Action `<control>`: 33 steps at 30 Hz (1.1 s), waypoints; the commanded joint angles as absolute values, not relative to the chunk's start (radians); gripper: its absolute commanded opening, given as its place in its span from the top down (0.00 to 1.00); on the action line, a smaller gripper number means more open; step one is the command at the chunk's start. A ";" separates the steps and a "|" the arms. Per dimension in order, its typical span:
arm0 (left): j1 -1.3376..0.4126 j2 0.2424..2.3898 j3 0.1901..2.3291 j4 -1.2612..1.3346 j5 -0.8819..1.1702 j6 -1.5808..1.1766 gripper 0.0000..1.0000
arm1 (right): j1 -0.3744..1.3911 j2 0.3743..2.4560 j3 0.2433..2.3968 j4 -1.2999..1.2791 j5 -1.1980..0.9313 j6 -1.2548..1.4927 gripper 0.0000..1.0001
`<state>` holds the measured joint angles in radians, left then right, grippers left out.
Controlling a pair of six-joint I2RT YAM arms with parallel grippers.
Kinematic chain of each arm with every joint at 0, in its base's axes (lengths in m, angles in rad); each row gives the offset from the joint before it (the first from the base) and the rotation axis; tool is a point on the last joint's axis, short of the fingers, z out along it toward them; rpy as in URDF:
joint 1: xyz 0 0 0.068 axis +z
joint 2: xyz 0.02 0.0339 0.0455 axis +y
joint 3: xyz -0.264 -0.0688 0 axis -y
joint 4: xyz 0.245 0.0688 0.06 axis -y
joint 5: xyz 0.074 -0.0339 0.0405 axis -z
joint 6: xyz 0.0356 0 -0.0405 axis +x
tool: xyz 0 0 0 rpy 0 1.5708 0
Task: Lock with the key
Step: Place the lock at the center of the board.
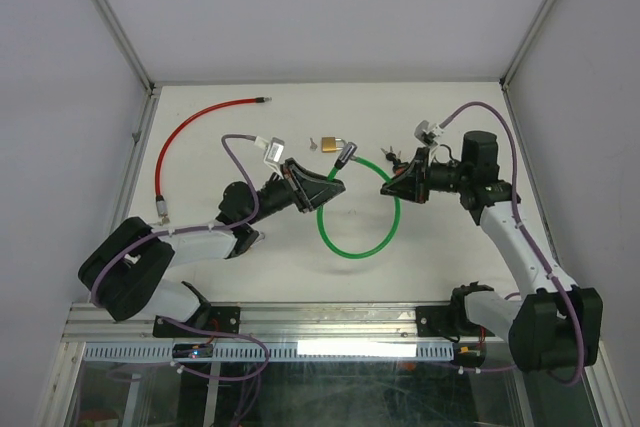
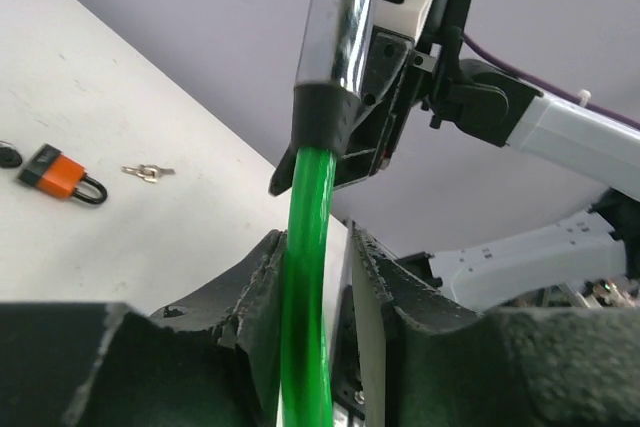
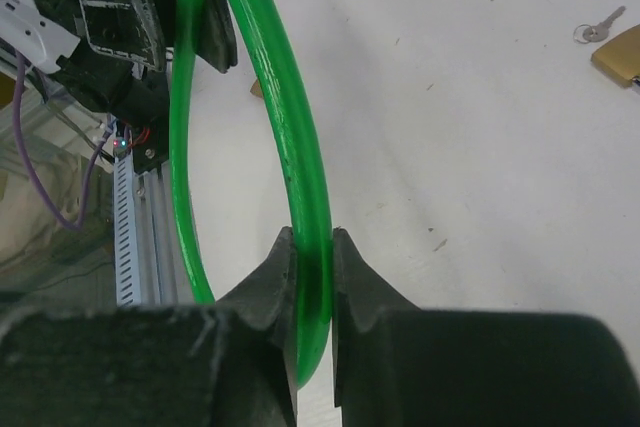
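A brass padlock (image 1: 335, 143) lies on the white table, with a small silver key (image 1: 313, 144) just to its left. In the left wrist view an orange and black padlock (image 2: 60, 172) and another key (image 2: 148, 171) lie off to the left. The right wrist view has the brass padlock (image 3: 620, 52) and key (image 3: 595, 29) at its right edge. A green cable (image 1: 355, 250) loops between both grippers. My left gripper (image 1: 338, 185) (image 2: 315, 237) sits below the cable's chrome end cap (image 2: 335, 27). The cable rests on one finger, with a gap to the other. My right gripper (image 1: 385, 187) (image 3: 312, 237) is shut on the cable (image 3: 300, 177).
A red cable (image 1: 185, 132) curves along the table's left side. A dark bunch of keys (image 1: 390, 154) lies just behind the right gripper. Metal frame posts and grey walls bound the table on the left, right and back.
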<state>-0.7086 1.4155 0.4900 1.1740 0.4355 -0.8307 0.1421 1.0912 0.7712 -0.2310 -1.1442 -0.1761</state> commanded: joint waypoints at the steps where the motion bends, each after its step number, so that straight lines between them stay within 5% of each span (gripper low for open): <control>1: -0.715 1.356 0.437 1.294 0.292 -0.800 0.64 | 0.069 1.060 0.796 -0.120 -1.243 -0.059 1.00; 13: -0.691 1.204 0.316 1.157 0.180 -0.668 0.21 | -0.165 1.107 0.918 -0.374 -1.158 -0.195 1.00; 19: -0.684 1.089 0.259 1.045 0.116 -0.577 0.12 | -0.281 1.217 1.004 -0.552 -0.880 -0.391 1.00; 33: -0.682 1.017 0.232 0.915 0.131 -0.515 0.10 | -0.523 1.477 1.076 -0.647 -0.698 -0.481 0.99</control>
